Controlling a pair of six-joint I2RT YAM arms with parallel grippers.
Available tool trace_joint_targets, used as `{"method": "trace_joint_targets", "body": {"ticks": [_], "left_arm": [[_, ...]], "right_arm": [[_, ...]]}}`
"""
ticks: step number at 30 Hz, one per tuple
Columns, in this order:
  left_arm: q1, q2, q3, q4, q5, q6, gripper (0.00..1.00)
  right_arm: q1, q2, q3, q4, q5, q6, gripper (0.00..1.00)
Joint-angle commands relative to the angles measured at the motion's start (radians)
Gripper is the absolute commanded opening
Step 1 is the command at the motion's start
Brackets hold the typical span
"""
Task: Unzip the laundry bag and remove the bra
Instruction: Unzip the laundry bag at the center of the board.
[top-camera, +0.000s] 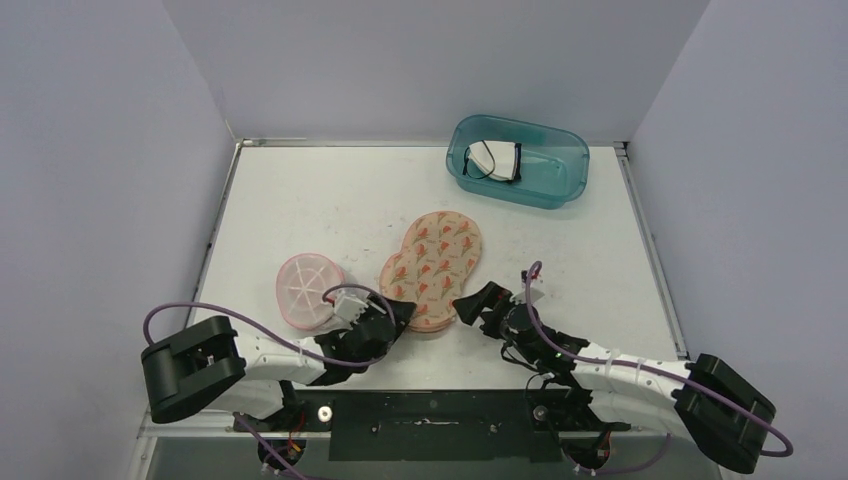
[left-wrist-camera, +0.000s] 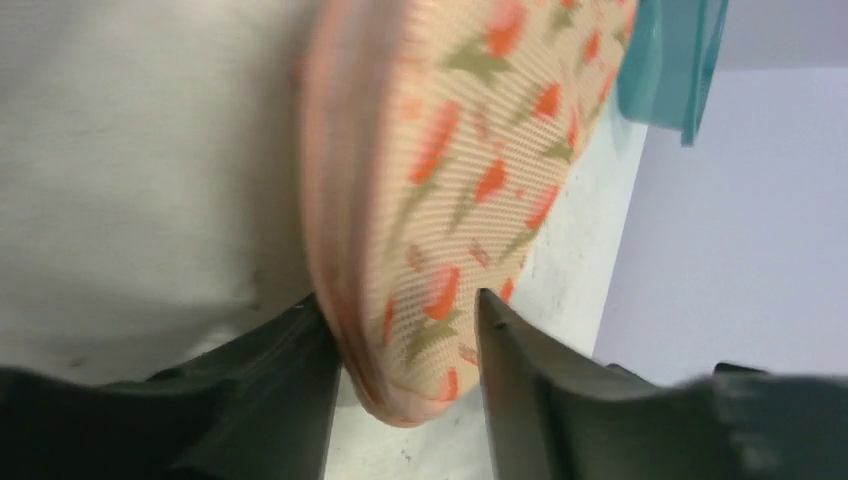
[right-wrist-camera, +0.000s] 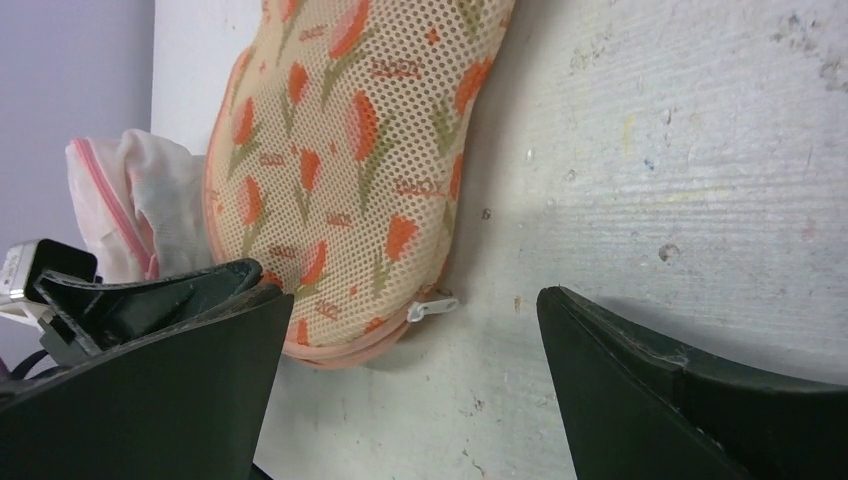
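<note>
- The bench (top-camera: 300, 200) carried the floral mesh laundry bag (top-camera: 435, 260) lying flat near its front edge, between the two arms
- The bag looked light, soft and floppy, likely to slide or bunch if tugged unpinned
- The right gripper (top-camera: 472, 303) had its jaws spread wide beside the bag, holding nothing
- The left gripper (top-camera: 398, 312) had its jaws straddling the bag's near end; whether they pinched it could not be told
- The small white zip pull (right-wrist-camera: 433, 307) at the near seam looked the place to grasp, thin and easily missed

Top external: high, from the near side, looking down on the whole table (top-camera: 300, 200). Wrist cams: low, close, facing across it. All three share the laundry bag (top-camera: 435, 262), centre frame overhead.
</note>
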Motion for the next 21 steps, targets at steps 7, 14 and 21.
{"method": "trace_joint_targets", "body": {"ticks": [7, 14, 21], "left_arm": [[-0.011, -0.152, 0.256, -0.385, 0.080, 0.422, 0.90], [-0.020, -0.316, 0.191, -0.577, 0.110, 0.503, 0.93], [-0.006, -0.349, 0.244, -0.716, 0.043, 0.522, 0.92]], "right_arm": [[-0.055, -0.204, 0.046, -0.191, -0.024, -0.213, 0.95], [-0.066, -0.094, 0.035, -0.064, -0.134, -0.222, 0.98], [-0.067, 0.156, 0.131, 0.116, -0.174, -0.233, 0.97]]}}
